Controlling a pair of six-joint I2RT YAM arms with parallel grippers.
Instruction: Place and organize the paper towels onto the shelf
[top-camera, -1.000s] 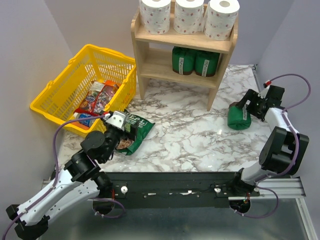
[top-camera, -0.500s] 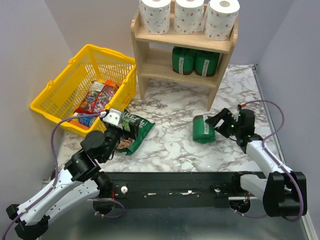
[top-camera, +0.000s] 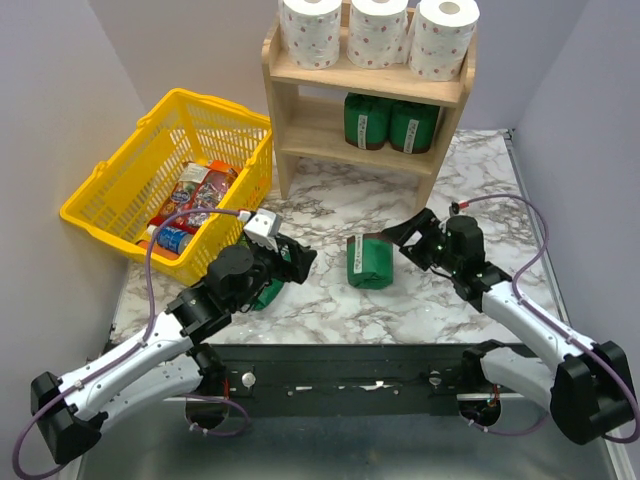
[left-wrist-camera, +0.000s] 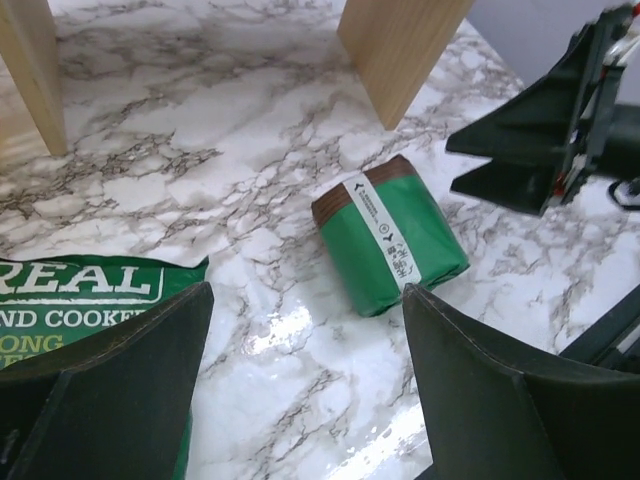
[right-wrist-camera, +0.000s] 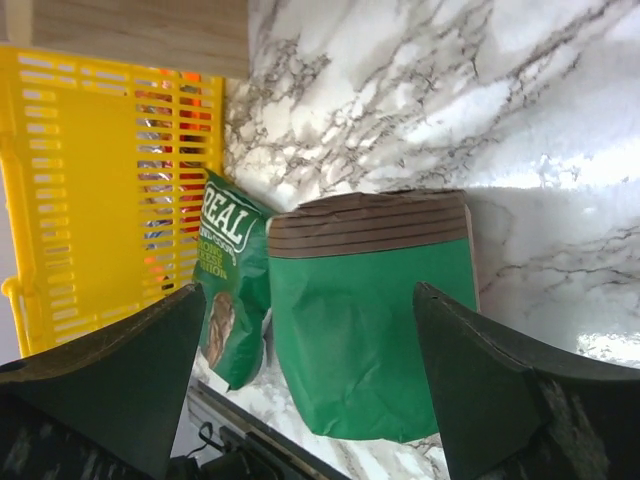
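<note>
Spread wide, the left end effector (top-camera: 292, 257) and right end effector (top-camera: 404, 238) flank a dark green wrapped package (top-camera: 368, 263) on the marbled worktop (top-camera: 330, 212), likely to grasp it; beyond, three white dotted paper towel rolls (top-camera: 378, 32) line the top of the light wooden shelf (top-camera: 425, 90).

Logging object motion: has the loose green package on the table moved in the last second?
Yes: the green package moved left, from right of the shelf to in front of it.
</note>
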